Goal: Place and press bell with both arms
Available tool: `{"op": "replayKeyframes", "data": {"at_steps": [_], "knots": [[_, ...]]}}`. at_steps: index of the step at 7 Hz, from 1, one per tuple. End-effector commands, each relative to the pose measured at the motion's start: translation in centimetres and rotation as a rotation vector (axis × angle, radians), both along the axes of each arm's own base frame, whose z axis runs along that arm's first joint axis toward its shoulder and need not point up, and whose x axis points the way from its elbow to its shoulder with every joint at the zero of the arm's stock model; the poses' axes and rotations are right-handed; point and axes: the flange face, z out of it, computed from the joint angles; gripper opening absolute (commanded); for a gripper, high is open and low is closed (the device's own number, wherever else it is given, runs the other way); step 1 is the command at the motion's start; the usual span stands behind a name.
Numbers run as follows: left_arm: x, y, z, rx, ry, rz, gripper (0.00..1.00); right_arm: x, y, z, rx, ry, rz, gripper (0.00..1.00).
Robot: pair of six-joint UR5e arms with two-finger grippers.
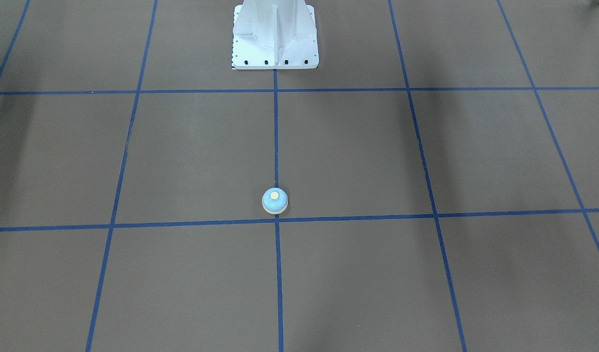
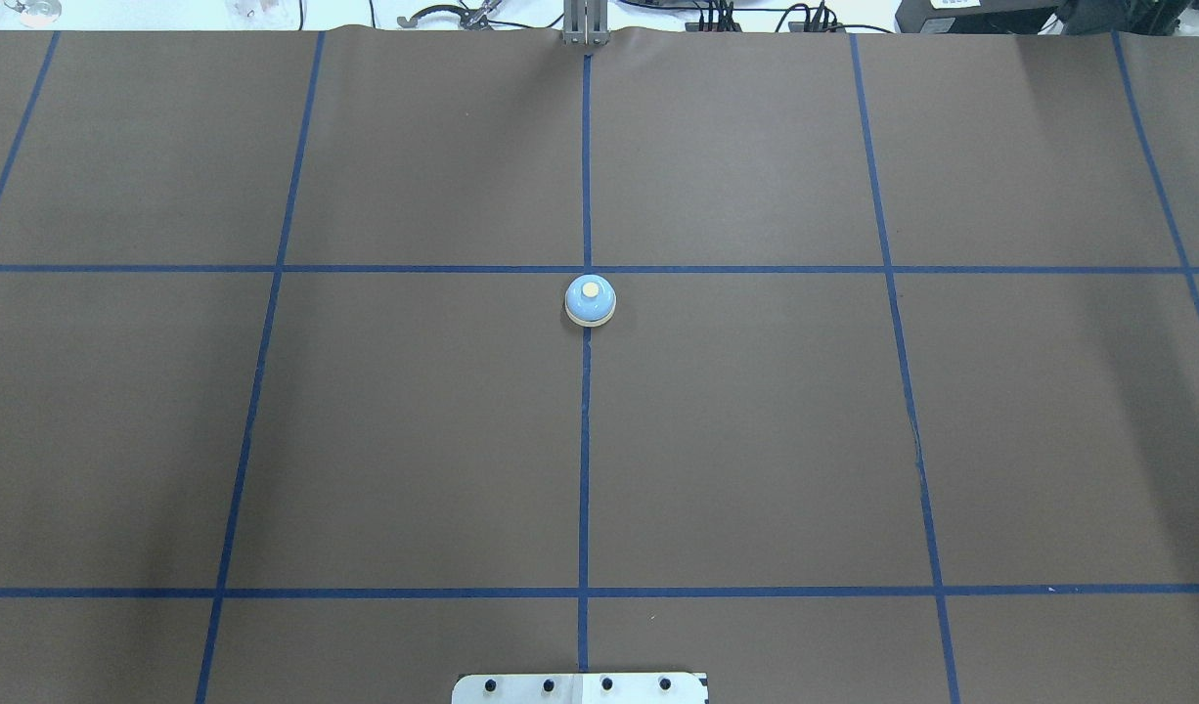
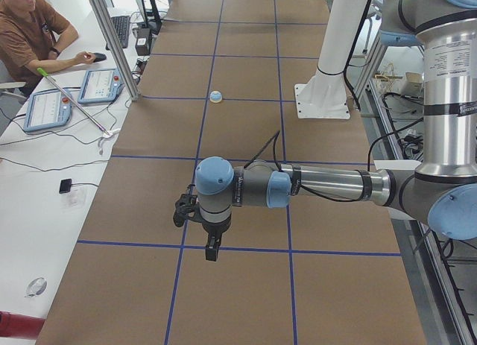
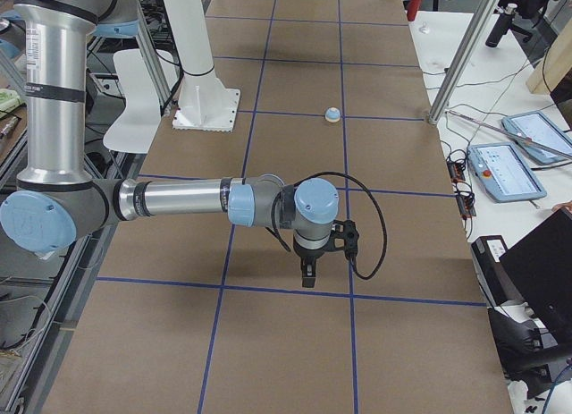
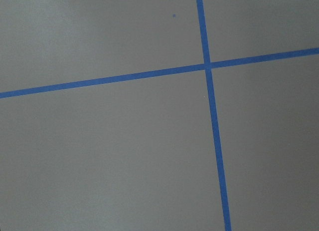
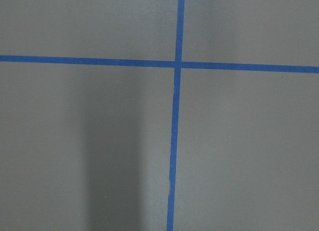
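Observation:
The light-blue bell (image 2: 590, 299) with a cream button stands upright on the brown table, on the centre tape line just on the robot's side of a tape crossing; it also shows in the front-facing view (image 1: 275, 200), the left side view (image 3: 215, 97) and the right side view (image 4: 332, 114). My left gripper (image 3: 212, 248) hangs over the table far from the bell, seen only in the left side view; I cannot tell its state. My right gripper (image 4: 307, 276) hangs likewise far from the bell, only in the right side view; I cannot tell its state. Both wrist views show only table and tape.
The white bolted pedestal (image 1: 275, 36) stands at the robot's side of the table. Blue tape lines (image 2: 585, 440) grid the brown surface. An operator (image 3: 30, 32) sits beyond the table's edge with tablets (image 3: 48, 106) and cables. A metal post (image 4: 465, 52) stands by the far edge.

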Motion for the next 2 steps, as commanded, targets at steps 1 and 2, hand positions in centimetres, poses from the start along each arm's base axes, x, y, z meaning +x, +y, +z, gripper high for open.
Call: {"op": "replayKeyframes", "data": {"at_steps": [1,2], "knots": [[-0.01,0.00,0.06,0.000,-0.001,0.001,1.00,-0.02,0.02,0.00,-0.001,-0.003,0.000,1.00],[0.00,0.00,0.05,0.000,0.000,0.001,1.00,-0.03,0.00,-0.31,0.005,-0.004,0.000,1.00]]}}
